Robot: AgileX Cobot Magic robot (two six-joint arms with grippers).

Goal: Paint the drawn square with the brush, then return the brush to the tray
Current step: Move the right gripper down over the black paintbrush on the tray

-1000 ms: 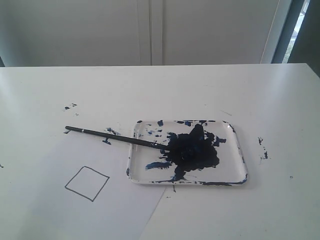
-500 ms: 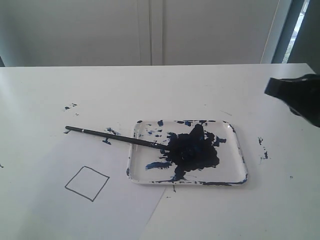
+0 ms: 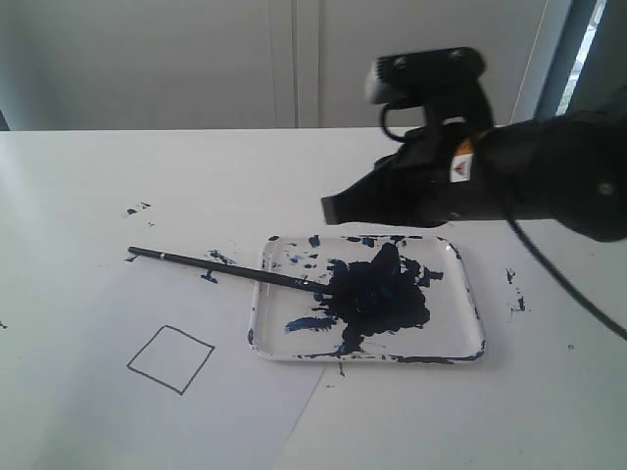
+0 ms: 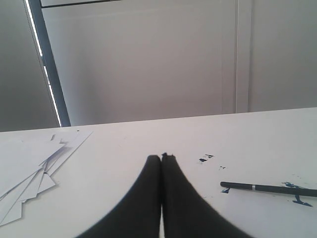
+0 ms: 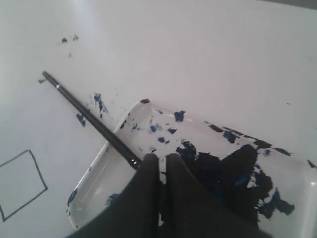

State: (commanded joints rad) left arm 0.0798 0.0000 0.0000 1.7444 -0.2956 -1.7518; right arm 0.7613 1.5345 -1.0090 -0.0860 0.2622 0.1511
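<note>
The right arm point(image 3: 490, 176) reached in over the far side of the tray point(image 3: 468, 294), its jaws pressed together, pinching nothing, their tip held above the tray's far rim and clear of everything. The brush point(image 3: 230, 271) lay apart from them, slantwise, its tip in the dark paint blob point(image 3: 377, 294), its shaft across the tray's near-left rim and its handle end on the table point(image 3: 147, 166). In the right wrist view the jaws' tips showed just beside the brush's point(image 5: 89, 118) silver band. The drawn square point(image 3: 170, 359) sat bare on the paper point(image 3: 225, 411), well away. The left jaws were pressed together too, the brush's point(image 4: 267, 188) handle end off to one side.
</note>
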